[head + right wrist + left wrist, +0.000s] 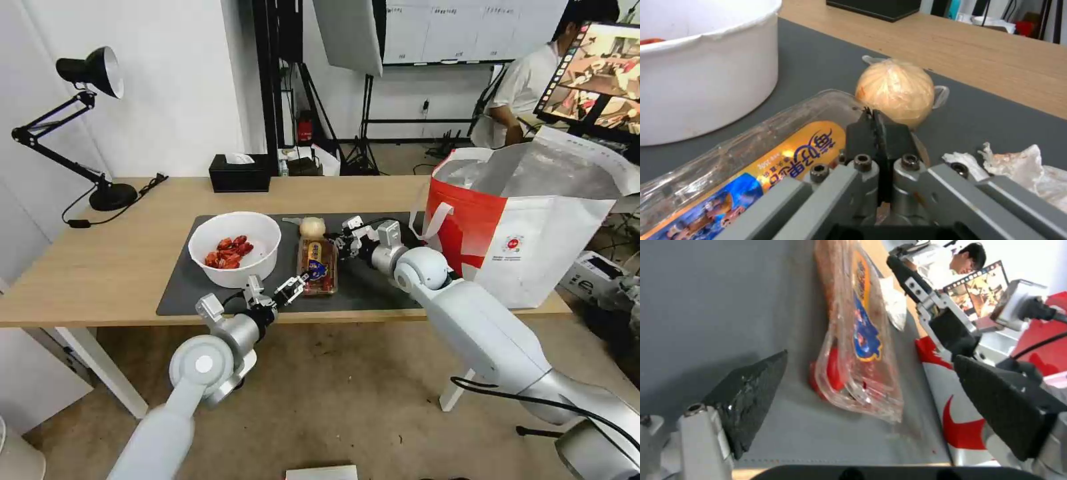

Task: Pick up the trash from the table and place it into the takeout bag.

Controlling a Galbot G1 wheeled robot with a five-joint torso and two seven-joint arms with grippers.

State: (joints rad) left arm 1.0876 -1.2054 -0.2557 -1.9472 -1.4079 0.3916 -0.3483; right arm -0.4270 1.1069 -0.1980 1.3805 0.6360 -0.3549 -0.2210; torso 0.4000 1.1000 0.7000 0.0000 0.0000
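Note:
On the table's [100, 267] dark mat [180, 293] stand a white bowl [233, 247] with red scraps, a clear clamshell tray [318, 267] and, just behind it, a wrapped beige ball [312, 227]. My left gripper [290, 288] hovers open at the tray's near end, and its fingers [746, 396] straddle the tray [853, 340]. My right gripper [347, 240] is shut over the tray's far end [773, 150], close to the ball [896, 90], its closed tips [873, 115] holding nothing I can see. A crumpled tissue [1022, 163] lies beside it. The takeout bag [527, 227] stands open at the right.
A black tissue box [240, 173] sits at the table's back edge and a black desk lamp [110, 197] at the back left. The bag fills the table's right end. A person sits at a monitor [600, 73] in the room behind.

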